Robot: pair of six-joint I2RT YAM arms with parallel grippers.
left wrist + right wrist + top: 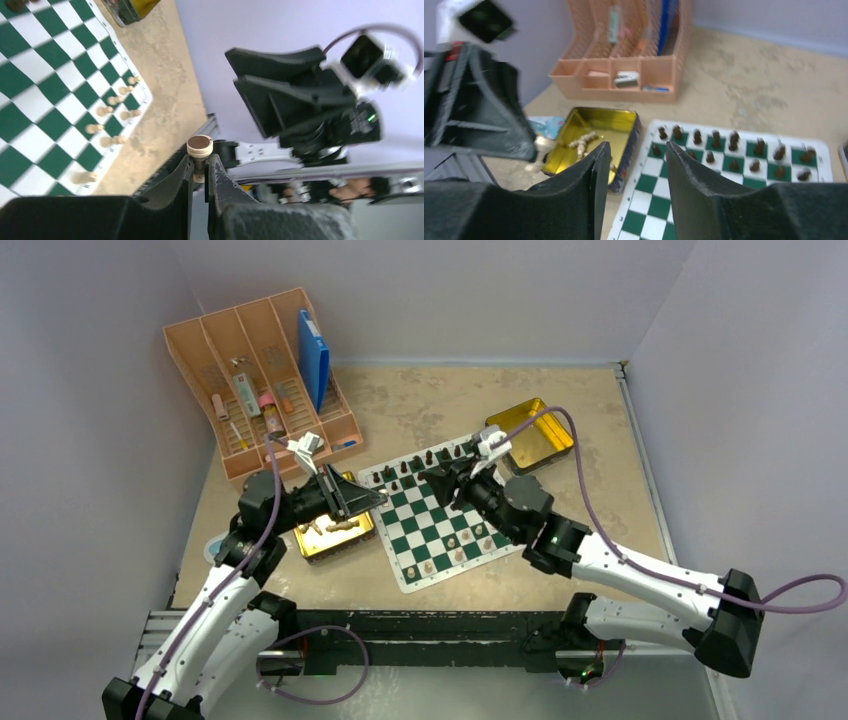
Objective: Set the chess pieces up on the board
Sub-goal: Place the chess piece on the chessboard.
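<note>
Pinching 1 tan chess piece (199,146), the left gripper (200,167) should hold level until the empty, parted right gripper (635,150) aligns.

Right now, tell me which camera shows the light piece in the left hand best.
Left wrist view: the light piece is close up, pinched in the left hand, round base toward the camera. The right wrist view shows it small and blurred beside the gold tin. In the top view it is too small to tell.
</note>
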